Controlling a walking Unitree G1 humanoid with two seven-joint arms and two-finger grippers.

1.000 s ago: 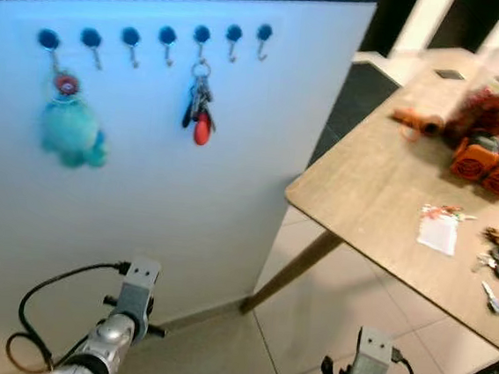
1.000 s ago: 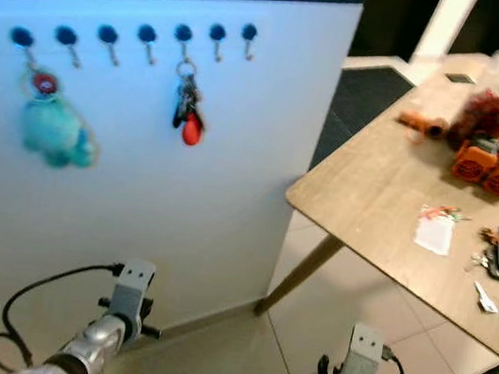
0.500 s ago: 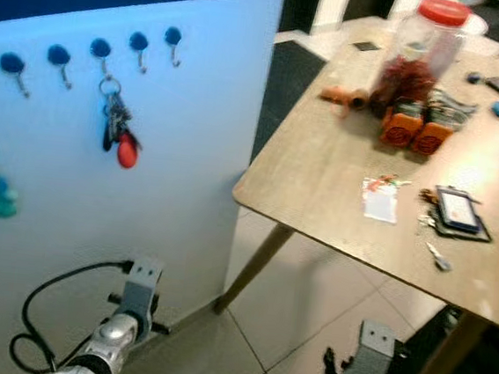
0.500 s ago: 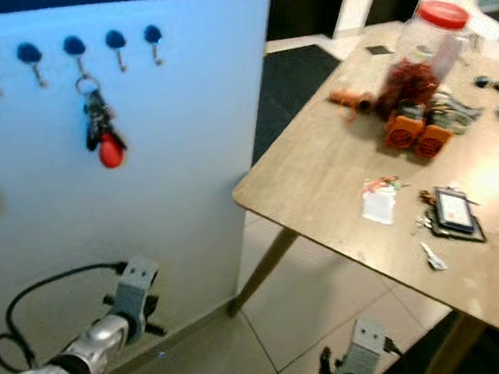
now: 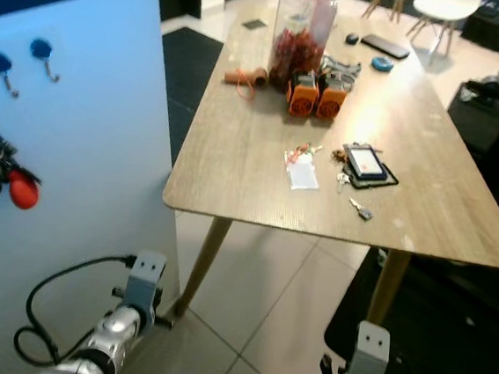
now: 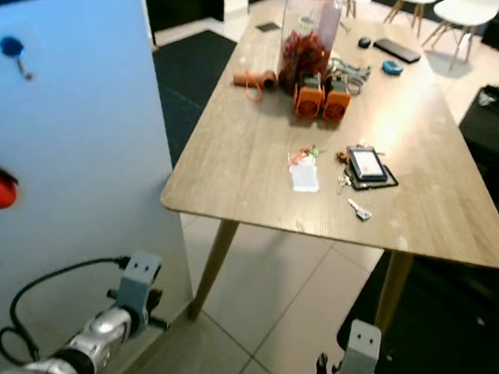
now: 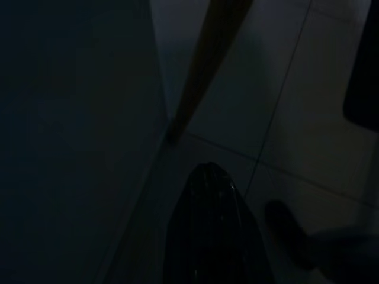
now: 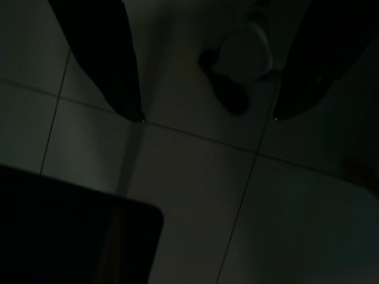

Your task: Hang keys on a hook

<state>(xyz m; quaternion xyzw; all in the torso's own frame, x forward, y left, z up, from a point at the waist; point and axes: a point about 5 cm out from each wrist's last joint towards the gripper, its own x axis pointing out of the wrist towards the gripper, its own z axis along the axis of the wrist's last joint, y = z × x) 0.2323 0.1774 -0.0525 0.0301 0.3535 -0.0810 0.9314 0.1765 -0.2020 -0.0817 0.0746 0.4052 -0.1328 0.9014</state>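
Observation:
A loose key (image 5: pixel 360 211) lies on the wooden table (image 5: pixel 251 174), and a small bunch of keys (image 5: pixel 339 180) rests beside a phone on a dark tray (image 5: pixel 367 164). At the left stands a white panel (image 5: pixel 78 135) with blue hooks (image 5: pixel 40 48). A key bunch with a red fob (image 5: pixel 7 181) hangs on it at the left edge. Both arms hang low, far from the table. The left gripper (image 7: pixel 207 174) is shut, pointing at the tiled floor. The right gripper (image 8: pixel 207 118) is open over the tiles, with nothing between its fingers.
A big jar with a red lid (image 5: pixel 302 28), two orange blocks (image 5: pixel 316 96), an orange roll (image 5: pixel 245 78) and another phone (image 5: pixel 385 45) stand on the far part of the table. White chairs (image 5: pixel 444 7) are behind. A dark mat (image 5: pixel 429 346) lies under the table's right side.
The camera has swung to the right: the panel and hooks have slid to the left edge and the table is now in the middle. Both arms hang as before.

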